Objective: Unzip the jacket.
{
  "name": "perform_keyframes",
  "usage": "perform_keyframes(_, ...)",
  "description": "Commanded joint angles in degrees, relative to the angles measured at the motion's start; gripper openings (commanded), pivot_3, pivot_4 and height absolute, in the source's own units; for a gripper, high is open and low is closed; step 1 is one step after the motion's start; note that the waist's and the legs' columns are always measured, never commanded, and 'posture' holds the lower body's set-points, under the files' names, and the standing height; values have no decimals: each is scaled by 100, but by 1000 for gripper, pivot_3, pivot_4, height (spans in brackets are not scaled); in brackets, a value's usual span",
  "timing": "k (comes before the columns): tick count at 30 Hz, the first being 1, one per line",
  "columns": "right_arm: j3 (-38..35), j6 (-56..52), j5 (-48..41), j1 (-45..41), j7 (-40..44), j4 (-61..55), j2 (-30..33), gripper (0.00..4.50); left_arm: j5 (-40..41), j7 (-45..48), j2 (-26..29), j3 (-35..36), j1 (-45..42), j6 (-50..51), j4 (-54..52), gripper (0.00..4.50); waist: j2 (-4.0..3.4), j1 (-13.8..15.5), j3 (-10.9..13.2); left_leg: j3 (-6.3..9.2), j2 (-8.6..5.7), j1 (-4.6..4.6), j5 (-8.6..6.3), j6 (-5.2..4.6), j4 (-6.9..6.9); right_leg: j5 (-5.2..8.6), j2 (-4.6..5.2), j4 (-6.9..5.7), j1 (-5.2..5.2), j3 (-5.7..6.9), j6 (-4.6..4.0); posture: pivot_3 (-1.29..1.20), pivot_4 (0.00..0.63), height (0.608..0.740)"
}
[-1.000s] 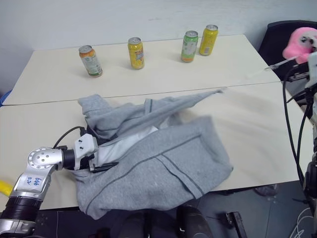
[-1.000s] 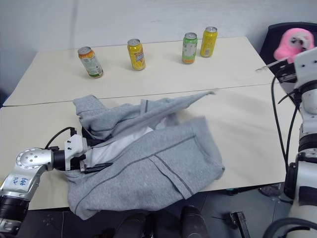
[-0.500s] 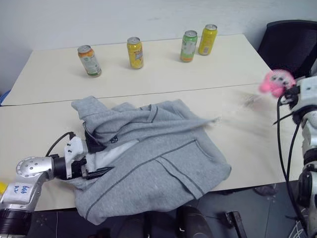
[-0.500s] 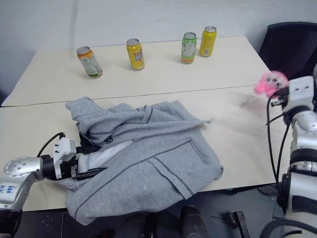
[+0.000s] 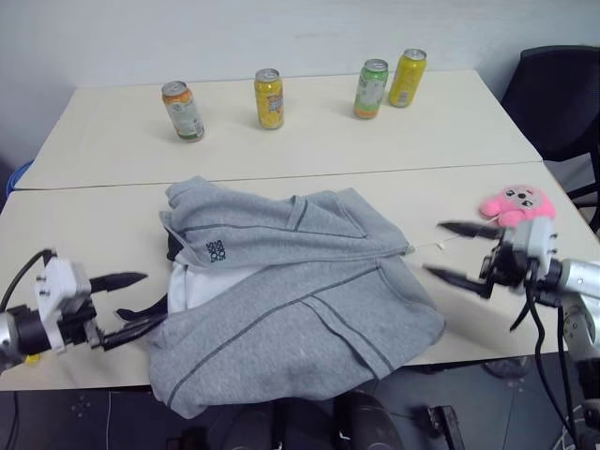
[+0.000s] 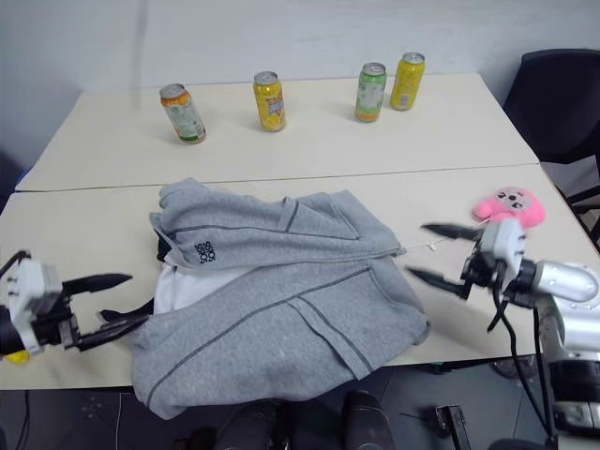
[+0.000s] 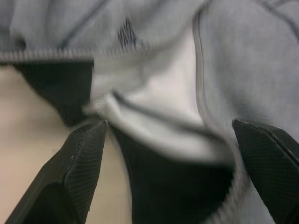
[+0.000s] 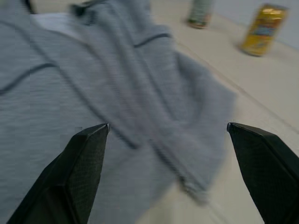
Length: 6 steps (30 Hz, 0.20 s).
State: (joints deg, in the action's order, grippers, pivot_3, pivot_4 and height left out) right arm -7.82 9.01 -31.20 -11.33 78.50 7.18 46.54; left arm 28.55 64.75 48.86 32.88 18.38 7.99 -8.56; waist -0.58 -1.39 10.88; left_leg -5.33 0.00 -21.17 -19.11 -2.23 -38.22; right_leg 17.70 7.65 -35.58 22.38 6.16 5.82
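The grey jacket [image 5: 300, 309] lies crumpled on the near table, its front parted at the left where white lining [image 5: 208, 286] shows below the dark logo [image 5: 216, 251]. A thin white drawstring [image 5: 441, 246] trails from its right edge. My left gripper [image 5: 142, 300] is open, just off the jacket's left edge, and the left wrist view looks past its fingers [image 7: 79, 172] at lining and zipper. My right gripper [image 5: 433, 248] is open too, level, pointing at the jacket's right edge with the drawstring between its fingers [image 8: 88, 158], touching nothing.
Several drink cans [image 5: 269, 97] stand in a row on the far table [image 5: 112, 150]. A pink plush toy [image 5: 516, 204] lies on the near table right behind my right gripper. A black chair [image 5: 562, 94] stands at the far right.
My right gripper swung down from the far right to the jacket's edge and opened; the stretched flap dropped back. The pink toy now lies on the table. My left gripper drew back out of the jacket.
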Motion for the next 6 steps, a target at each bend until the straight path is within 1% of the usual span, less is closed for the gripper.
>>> perform_keyframes(1, 95, 528, 201, 251, 320, -138, -148, 4365, -255, -9, -246, 352, 467, -611, -182, 4500, 23, 15, 3, 0, 0, 3, -2, 0, -1, 0, 0, 1, -4, 0, 0, 0, 150, 740)
perform_keyframes(6, -32, 1010, 497, 175, 80, 320, -406, 4365, -300, -310, -518, 410, 820, -695, -663, 4500, 35, 56, 3, 2, -2, 8, -9, 4, -20, 0, 13, 5, -2, -2, -1, 0, 150, 740)
